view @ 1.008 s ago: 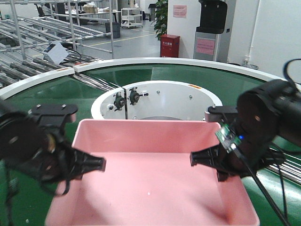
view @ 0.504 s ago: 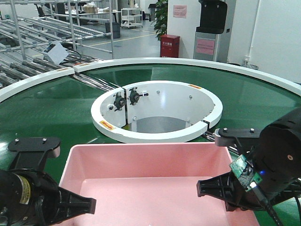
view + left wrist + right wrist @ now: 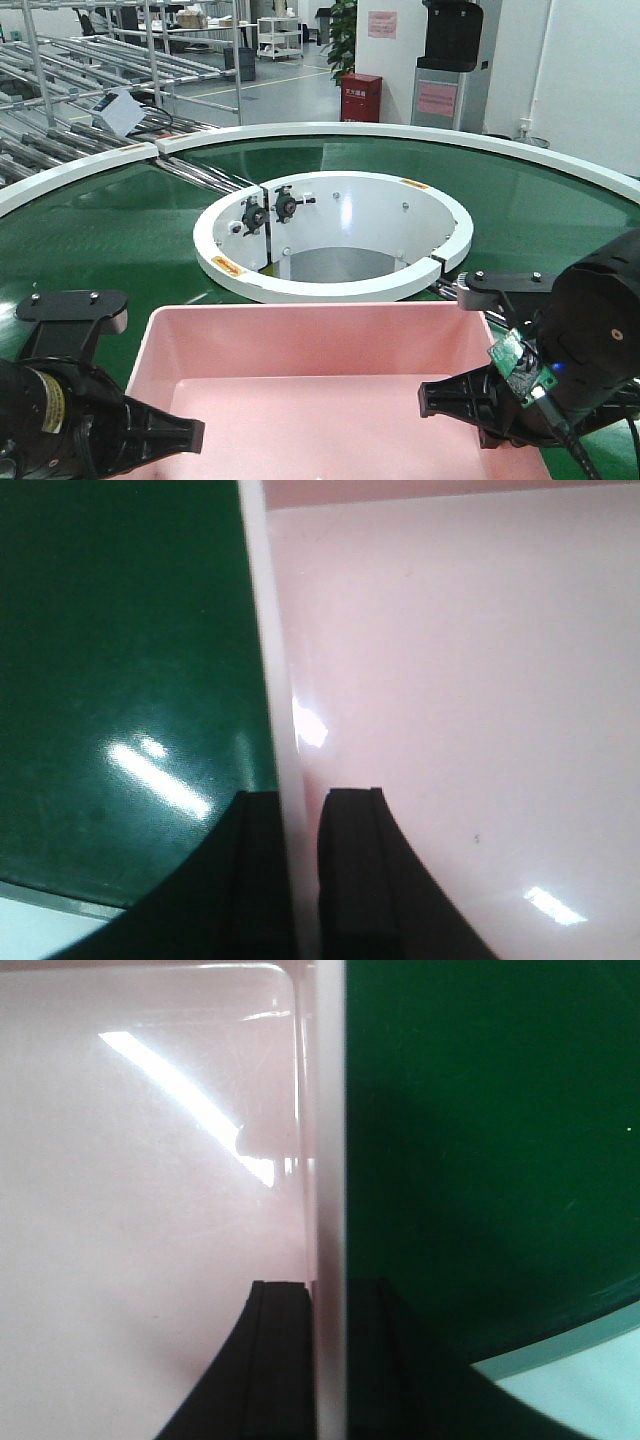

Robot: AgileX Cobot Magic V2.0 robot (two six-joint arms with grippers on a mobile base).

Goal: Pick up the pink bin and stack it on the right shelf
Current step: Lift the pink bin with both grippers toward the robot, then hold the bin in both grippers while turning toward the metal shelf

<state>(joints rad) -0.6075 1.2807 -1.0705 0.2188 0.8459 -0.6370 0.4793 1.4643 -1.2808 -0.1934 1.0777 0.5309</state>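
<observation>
One pink bin [image 3: 330,390] sits nearest the front camera, held between two tools. The left tool [image 3: 298,815] is closed narrow on the bin's left wall. The right tool [image 3: 326,1300] is likewise clamped on the bin's right wall. Only the wrist views show the grip: each tool has two black fingers straddling the rolled rim, one inside the bin and one outside, with green belt just beside the outer finger. The front view shows only one inner finger per tool reaching over the bin floor, but it alone shows the surroundings. One green conveyor belt [image 3: 110,220] curves under and beyond the bin. Beyond the bin's far wall stands one white ring housing [image 3: 440,215]. Farther still stands one red cabinet [image 3: 361,97].
</observation>
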